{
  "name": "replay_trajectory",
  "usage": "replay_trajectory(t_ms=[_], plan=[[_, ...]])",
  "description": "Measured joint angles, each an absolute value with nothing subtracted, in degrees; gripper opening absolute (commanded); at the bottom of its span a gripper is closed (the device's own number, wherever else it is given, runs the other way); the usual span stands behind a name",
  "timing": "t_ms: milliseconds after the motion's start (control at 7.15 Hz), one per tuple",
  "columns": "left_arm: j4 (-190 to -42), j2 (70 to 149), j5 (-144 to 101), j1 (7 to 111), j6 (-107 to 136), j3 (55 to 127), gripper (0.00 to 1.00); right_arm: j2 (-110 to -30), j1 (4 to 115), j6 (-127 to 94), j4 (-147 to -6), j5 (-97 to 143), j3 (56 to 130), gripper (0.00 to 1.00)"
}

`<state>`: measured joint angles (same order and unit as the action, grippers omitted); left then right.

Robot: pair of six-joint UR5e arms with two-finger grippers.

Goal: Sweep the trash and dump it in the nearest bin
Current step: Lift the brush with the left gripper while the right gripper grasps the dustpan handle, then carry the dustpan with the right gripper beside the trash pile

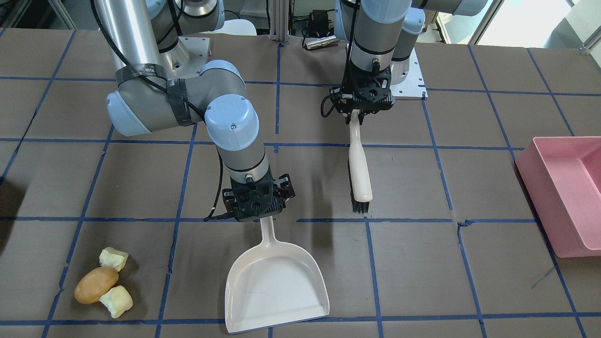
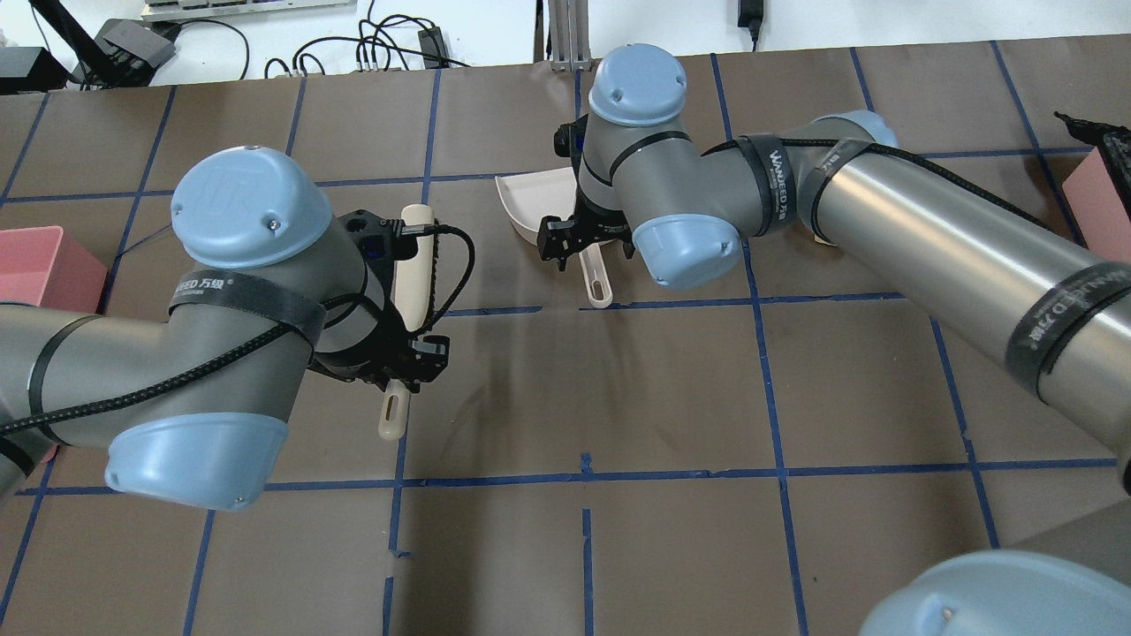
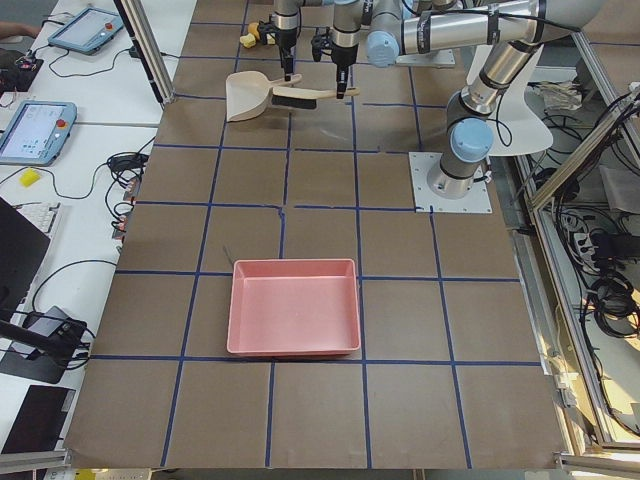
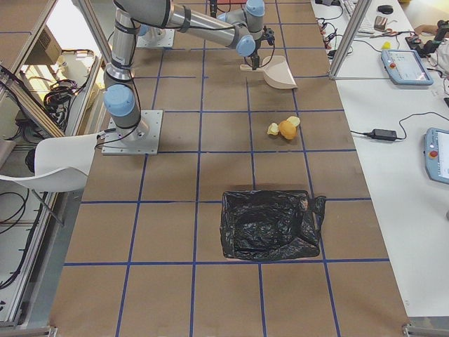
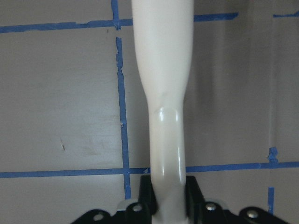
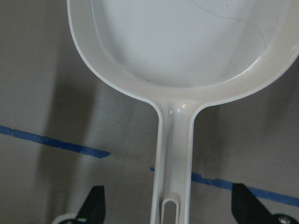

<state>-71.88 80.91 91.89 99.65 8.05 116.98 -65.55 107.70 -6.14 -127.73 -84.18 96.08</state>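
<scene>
The trash is a tan potato-like lump (image 1: 96, 284) with two pale yellow-green chunks (image 1: 113, 259) (image 1: 116, 301) beside it, at the table's edge; it also shows in the exterior right view (image 4: 284, 128). My left gripper (image 1: 355, 115) is shut on the handle of a cream hand brush (image 1: 360, 169), with the fingers (image 5: 192, 191) tight against it. My right gripper (image 1: 264, 217) stands over the handle of a cream dustpan (image 1: 277, 286). Its fingers (image 6: 96, 203) are spread well clear of the handle, so it is open. The dustpan lies between the trash and the brush.
A pink bin (image 1: 563, 188) stands on the table at my left end. A bin lined with a black bag (image 4: 270, 225) stands at my right end, beyond the trash. Blue tape lines grid the brown table top.
</scene>
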Motion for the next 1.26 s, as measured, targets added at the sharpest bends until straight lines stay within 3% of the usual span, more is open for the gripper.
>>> replay_trajectory(t_ms=[419,839,978,1258], plan=[[-71.98,80.88,94.48,99.13,7.07,116.84,0.00,-65.67,107.97,-7.42,-131.82,-85.91,98.65,0.87],[-72.46,80.66,95.59,98.37,4.93,116.62,0.00,-64.44,108.09,-7.72,-133.78,-86.20,98.88,0.86],[-72.12,80.52,96.59,98.27,2.75,116.21,0.00,-64.02,108.10,-7.73,-134.16,-86.21,98.78,0.78],[-71.87,80.02,100.27,98.27,-8.04,115.78,0.00,-63.77,108.10,-7.79,-134.09,-86.00,98.69,0.46]])
